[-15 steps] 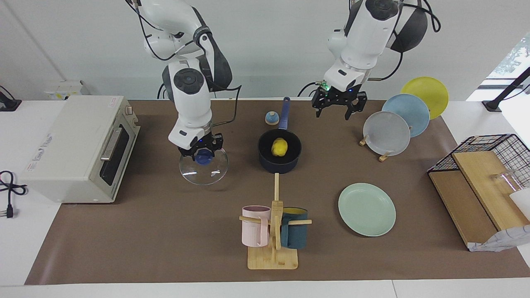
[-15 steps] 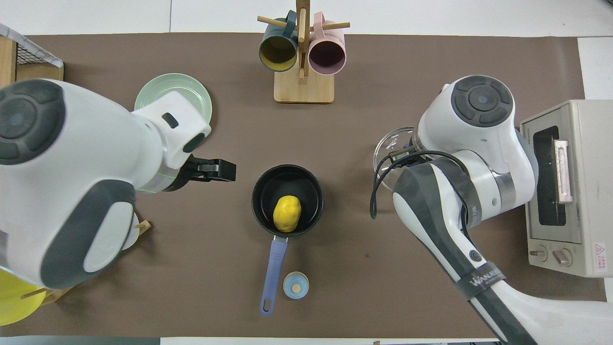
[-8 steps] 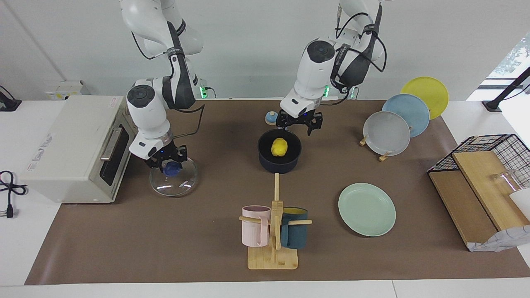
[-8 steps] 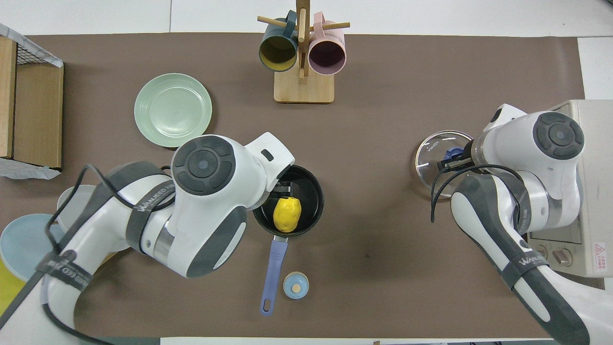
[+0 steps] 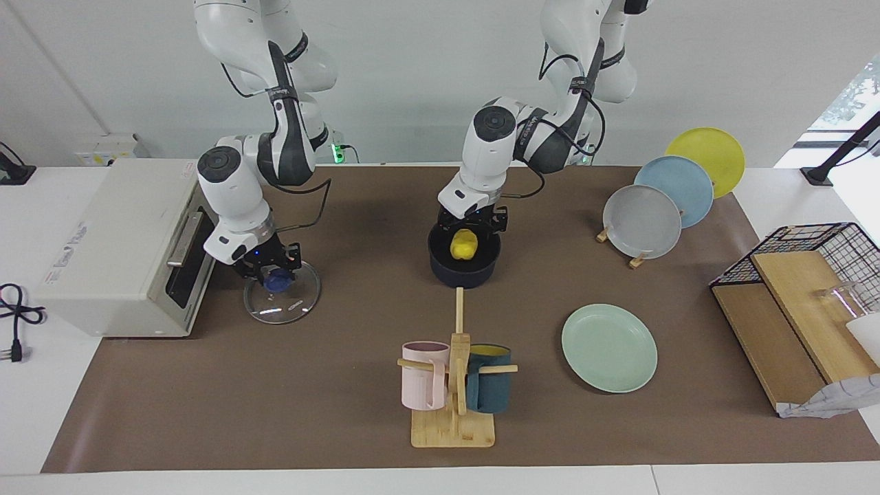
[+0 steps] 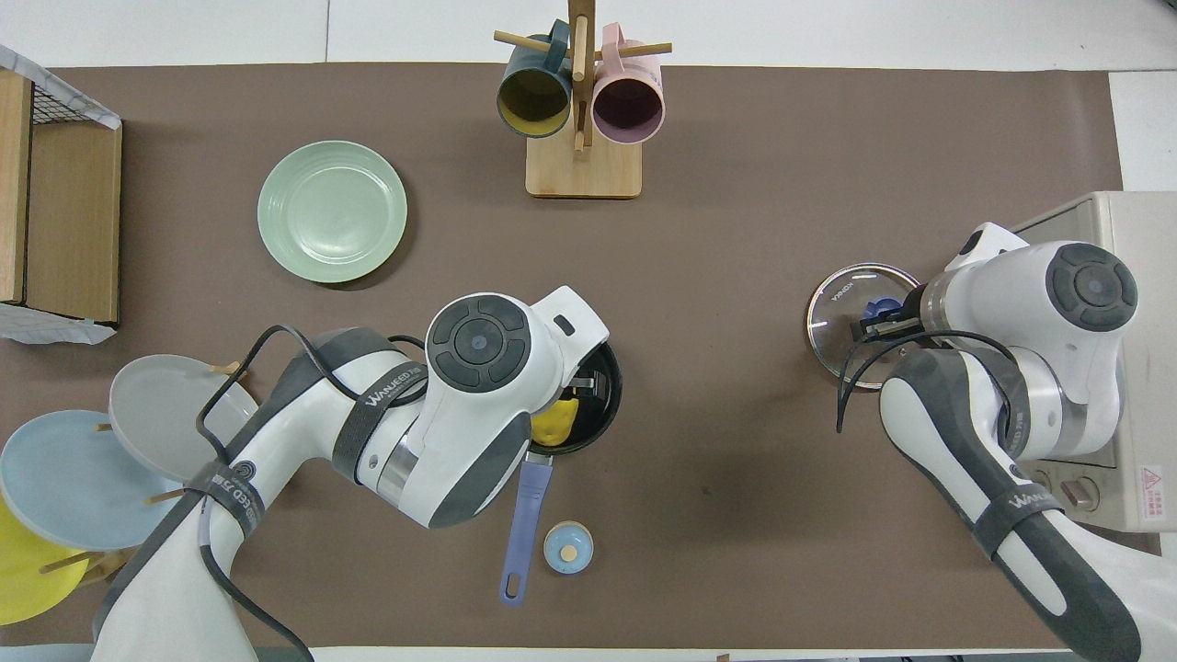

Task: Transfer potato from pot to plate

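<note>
I have the left gripper (image 5: 471, 221) down at the rim of the navy saucepan (image 5: 464, 269), its jaws spread wide just over the yellow toy potato (image 5: 465, 243), which sits in the pan's black bowl. In the overhead view the arm's wrist hides most of the pan; only a sliver of potato shows at about 5 o'clock of the wrist housing. So I judge this as the reach-in step: the potato is not yet gripped.

The mint-green plate (image 5: 609, 348) lies bare on the brown mat, at about 4 o'clock from the pan in the facing view, toward the left arm's end of the table, well apart from the pan.

My right gripper (image 5: 269, 268) is pinched shut on the blue knob of the glass lid (image 5: 282, 300), holding it low in front of the toaster oven (image 5: 124, 242), and waits there.

Next I would sink the fingers either side of the potato, close gently since it is rounded and could roll, lift clear of the rim, then carry it to the plate.
</note>
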`<control>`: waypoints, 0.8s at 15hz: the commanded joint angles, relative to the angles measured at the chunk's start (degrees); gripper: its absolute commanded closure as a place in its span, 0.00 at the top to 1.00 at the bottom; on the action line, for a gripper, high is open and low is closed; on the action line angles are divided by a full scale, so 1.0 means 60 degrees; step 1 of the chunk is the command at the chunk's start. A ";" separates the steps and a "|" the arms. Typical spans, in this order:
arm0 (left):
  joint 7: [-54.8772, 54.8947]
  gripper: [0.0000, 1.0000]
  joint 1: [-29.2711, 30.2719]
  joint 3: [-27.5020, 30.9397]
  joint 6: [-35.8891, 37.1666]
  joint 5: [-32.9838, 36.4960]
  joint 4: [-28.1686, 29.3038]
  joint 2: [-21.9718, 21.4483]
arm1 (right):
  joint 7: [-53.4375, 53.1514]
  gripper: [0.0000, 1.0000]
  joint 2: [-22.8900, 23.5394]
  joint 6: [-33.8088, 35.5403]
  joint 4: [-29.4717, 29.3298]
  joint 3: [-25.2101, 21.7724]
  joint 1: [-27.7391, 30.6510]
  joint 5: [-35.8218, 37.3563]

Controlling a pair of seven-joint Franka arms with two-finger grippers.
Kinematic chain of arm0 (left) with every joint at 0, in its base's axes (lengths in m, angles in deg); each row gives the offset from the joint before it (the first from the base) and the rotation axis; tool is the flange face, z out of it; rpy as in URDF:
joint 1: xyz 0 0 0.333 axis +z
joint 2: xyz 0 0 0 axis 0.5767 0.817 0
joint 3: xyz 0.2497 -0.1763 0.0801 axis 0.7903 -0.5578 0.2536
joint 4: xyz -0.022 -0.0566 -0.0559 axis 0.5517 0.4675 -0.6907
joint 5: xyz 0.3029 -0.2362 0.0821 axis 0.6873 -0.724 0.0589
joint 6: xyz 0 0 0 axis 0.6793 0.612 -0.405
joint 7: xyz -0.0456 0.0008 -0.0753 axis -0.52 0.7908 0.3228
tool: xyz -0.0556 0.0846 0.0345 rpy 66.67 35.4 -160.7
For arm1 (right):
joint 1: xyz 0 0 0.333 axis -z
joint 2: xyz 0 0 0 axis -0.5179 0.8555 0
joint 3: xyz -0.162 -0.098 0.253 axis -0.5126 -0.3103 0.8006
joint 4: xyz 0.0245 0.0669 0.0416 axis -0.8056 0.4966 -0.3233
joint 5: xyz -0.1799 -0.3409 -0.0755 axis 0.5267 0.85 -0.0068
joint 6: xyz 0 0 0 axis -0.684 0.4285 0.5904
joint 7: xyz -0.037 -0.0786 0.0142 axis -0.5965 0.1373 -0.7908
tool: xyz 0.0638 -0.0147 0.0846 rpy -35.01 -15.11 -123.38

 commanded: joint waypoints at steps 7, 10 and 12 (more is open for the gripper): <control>-0.0078 1.00 -0.0161 0.0142 -0.0963 -0.0166 0.0639 0.0336 | 0.0023 1.00 -0.0259 0.3790 -0.2930 0.0153 -0.0076 -0.0226; -0.0297 1.00 -0.0176 0.0142 -0.1051 -0.0166 0.0698 0.0423 | -0.0736 1.00 -0.0333 0.5623 -0.4570 0.0168 -0.0076 -0.0124; -0.0341 1.00 -0.0366 0.0142 -0.1095 -0.0166 0.0698 0.0555 | -0.0929 1.00 -0.0332 0.6750 -0.5539 0.0153 -0.0076 -0.0036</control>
